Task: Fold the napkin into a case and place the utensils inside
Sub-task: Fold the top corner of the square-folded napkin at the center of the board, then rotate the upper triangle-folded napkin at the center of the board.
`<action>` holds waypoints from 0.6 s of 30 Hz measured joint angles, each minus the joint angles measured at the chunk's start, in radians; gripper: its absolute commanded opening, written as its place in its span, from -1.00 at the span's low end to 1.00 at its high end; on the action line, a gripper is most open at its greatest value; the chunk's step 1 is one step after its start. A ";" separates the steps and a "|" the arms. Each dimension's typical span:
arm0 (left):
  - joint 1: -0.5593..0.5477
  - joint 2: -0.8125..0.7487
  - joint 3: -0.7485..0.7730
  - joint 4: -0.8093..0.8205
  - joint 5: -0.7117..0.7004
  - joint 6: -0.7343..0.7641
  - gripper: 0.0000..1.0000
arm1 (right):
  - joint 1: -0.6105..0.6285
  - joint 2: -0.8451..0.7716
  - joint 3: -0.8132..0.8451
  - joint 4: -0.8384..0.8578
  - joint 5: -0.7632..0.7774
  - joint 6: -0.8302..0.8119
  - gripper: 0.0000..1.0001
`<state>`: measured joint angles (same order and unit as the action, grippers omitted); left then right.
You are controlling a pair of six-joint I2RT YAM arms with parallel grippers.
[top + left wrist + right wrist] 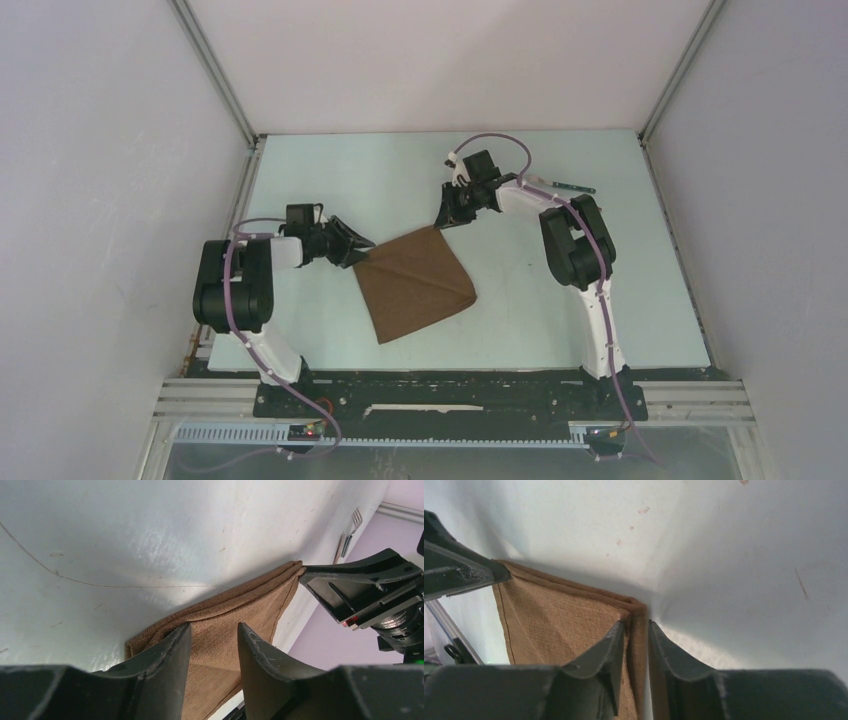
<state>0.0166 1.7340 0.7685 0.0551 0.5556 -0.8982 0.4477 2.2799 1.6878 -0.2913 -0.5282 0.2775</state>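
On the pale tabletop, a brown napkin, folded over on itself into a smaller square and set cornerwise. Stacked layers showing along its far-left edge. Not yet a narrow pouch.

At the napkin's left corner, the left hand: fingers about half apart, straddling the cloth. Brown weave plainly visible in the gap, nothing clamped.

At the napkin's far corner, the right hand: fingers drawn in to a narrow slit, one on each side of the layered hem. Corner tip just past the fingertips. A strip of cloth visible in the slit, with no squeeze on it to be seen.

Both hands low over the napkin's far-left edge, facing each other along it, each showing at the side of the other's wrist view.

Beyond the napkin's far corner, well apart from it and behind the right arm, the utensils flat on the tabletop. A fork with silver tines and a dark handle. A second slim piece just beside it, too small to make out. Both outside the napkin, touched by neither hand.
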 measured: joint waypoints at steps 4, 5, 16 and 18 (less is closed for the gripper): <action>0.002 0.002 0.016 -0.019 -0.003 0.006 -0.05 | 0.001 -0.052 -0.001 -0.115 0.075 -0.005 0.25; 0.002 0.004 0.020 -0.023 -0.004 0.009 -0.05 | 0.002 -0.079 -0.007 -0.140 0.101 -0.004 0.31; 0.003 0.023 0.051 -0.070 -0.004 0.018 -0.08 | 0.019 -0.466 -0.376 -0.041 -0.089 0.081 0.51; 0.003 0.023 0.053 -0.074 -0.004 0.019 -0.08 | 0.004 -0.466 -0.463 -0.023 -0.101 0.089 0.44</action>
<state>0.0200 1.7569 0.8215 -0.0185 0.5518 -0.8787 0.4515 1.8141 1.2247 -0.3141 -0.6292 0.3664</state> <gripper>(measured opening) 0.461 0.758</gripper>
